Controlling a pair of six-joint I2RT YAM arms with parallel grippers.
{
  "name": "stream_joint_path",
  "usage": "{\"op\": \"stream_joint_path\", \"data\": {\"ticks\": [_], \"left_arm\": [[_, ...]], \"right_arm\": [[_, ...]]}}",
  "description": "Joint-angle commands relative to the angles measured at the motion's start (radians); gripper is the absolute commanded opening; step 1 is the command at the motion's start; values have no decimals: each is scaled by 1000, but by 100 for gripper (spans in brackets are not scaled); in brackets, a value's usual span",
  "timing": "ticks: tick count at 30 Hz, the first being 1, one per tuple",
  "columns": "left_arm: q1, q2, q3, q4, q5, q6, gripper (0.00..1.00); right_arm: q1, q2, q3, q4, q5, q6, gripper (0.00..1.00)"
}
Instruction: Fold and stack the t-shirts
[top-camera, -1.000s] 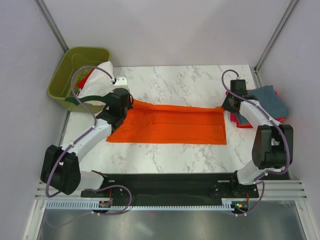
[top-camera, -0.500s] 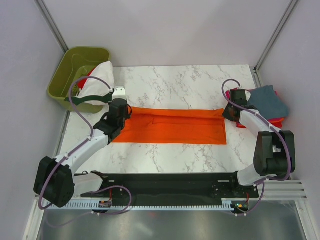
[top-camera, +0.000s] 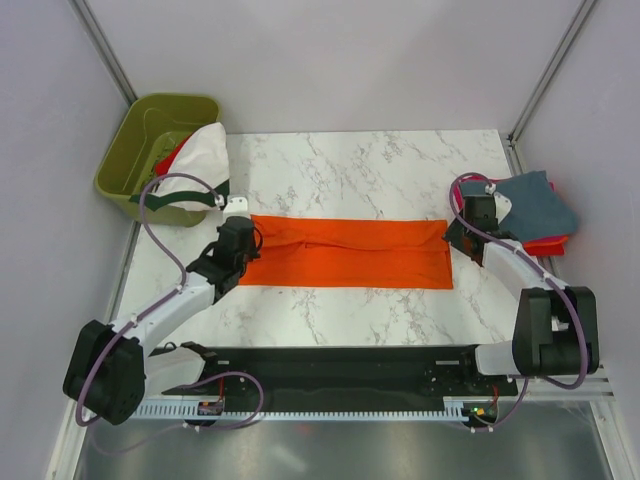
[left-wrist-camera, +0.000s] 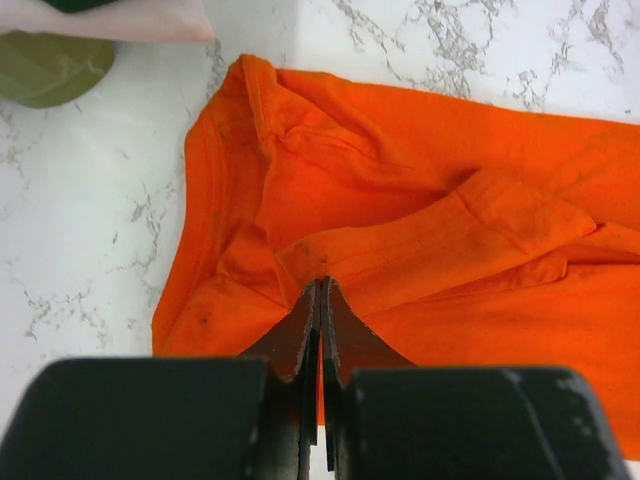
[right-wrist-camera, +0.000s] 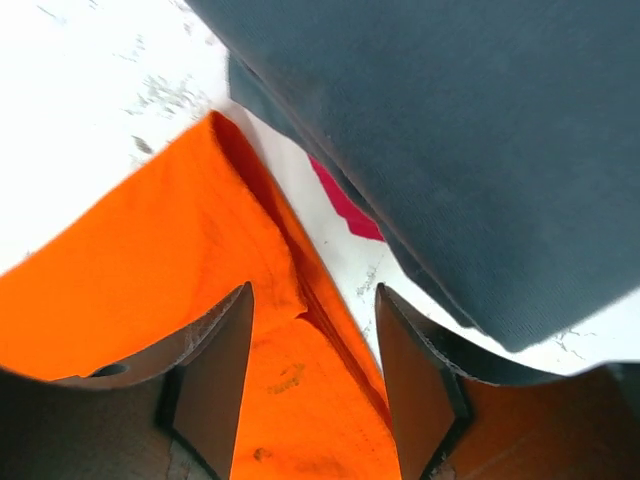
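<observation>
The orange t-shirt (top-camera: 350, 252) lies as a long folded strip across the middle of the table. At its left end my left gripper (top-camera: 243, 243) is raised above the table. In the left wrist view that gripper (left-wrist-camera: 321, 287) is shut, and a ridge of the orange t-shirt (left-wrist-camera: 420, 200) runs up into its tips. At the strip's right end my right gripper (top-camera: 458, 232) hovers open. In the right wrist view that gripper (right-wrist-camera: 315, 295) straddles the folded corner of the orange t-shirt (right-wrist-camera: 150, 270) without holding it. Beside it lies a blue-grey t-shirt (right-wrist-camera: 450, 130) with a red edge (right-wrist-camera: 350, 208) under it.
A stack with the blue-grey t-shirt (top-camera: 535, 198) on top of a red one (top-camera: 548, 244) sits at the table's right edge. An olive-green bin (top-camera: 140, 135) at the back left holds a white t-shirt with dark trim (top-camera: 195, 165) that spills onto the marble table (top-camera: 350, 170).
Both grippers drew the orange t-shirt's far edge toward the near side, narrowing it into a strip. The right gripper then opened and let go of its corner.
</observation>
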Motion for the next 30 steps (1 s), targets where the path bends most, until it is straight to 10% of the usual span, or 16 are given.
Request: {"op": "stream_joint_path", "data": {"ticks": [1,15,24,30], "left_arm": [[-7,-30,-23,10,33,-81,4],[-7,-261,-140,-134,178,-234,10],[-4,-271,-125,-255,152,-352,59],[53,-116,16,-252,102,-346,61]], "right_arm": [[-2,-71,-17,85,-2,20,59],[244,24,64,131,-197,40,40],[553,308,303,306,-450,73,57],[642,494,514,324,-526,63,57]]}}
